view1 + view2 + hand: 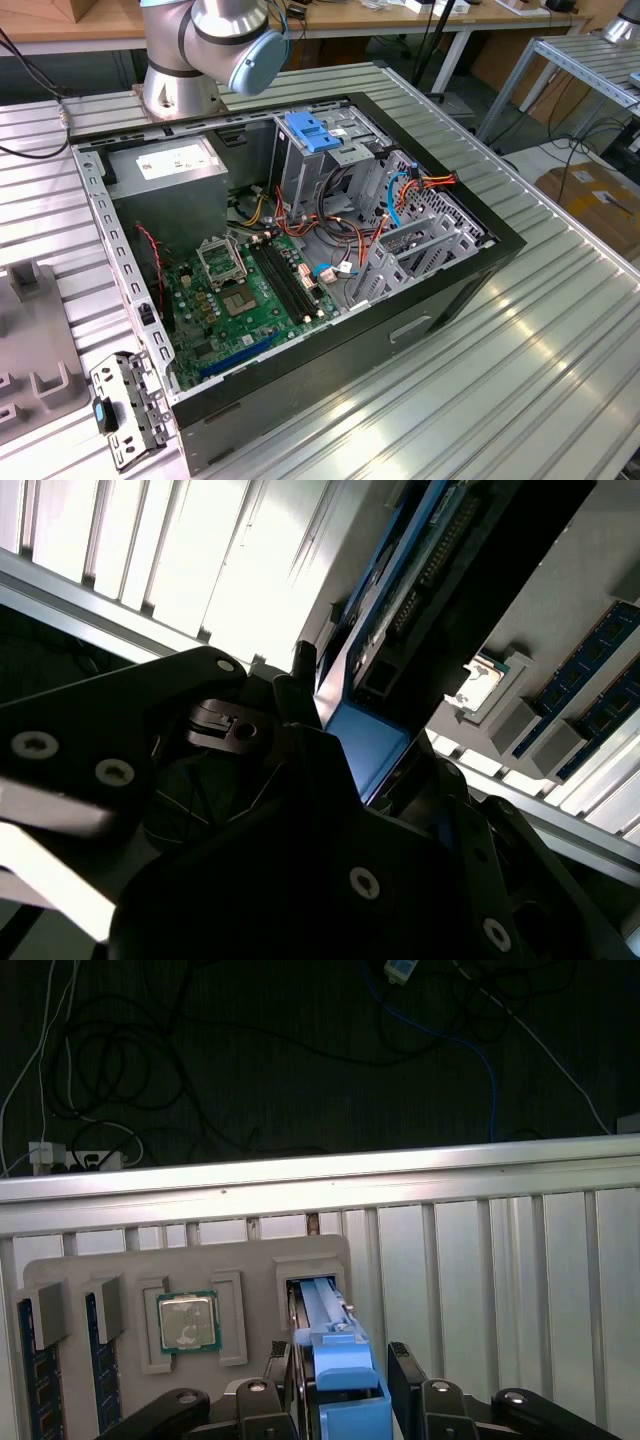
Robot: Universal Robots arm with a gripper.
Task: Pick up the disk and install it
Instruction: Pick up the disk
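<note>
gripper [345, 1365]: jaws narrow, with one finger on each flat side of the disk, not yet gripping it.
disk [330, 1310]: stands on edge in a slot of the grey tray [250, 1260], blue rail towards the first wrist view's camera. Its blue end also shows in the second wrist view.
processor chip [187, 1320]: in the tray pocket just beside the disk's slot.
computer case [440, 300]: open in the exterior view. The motherboard [250, 290] is at its 7 o'clock, the blue clip [312, 135] at 12 — the grey box [165, 170] at 10.
arm base [190, 60]: at 11 o'clock, beyond the case.
</note>
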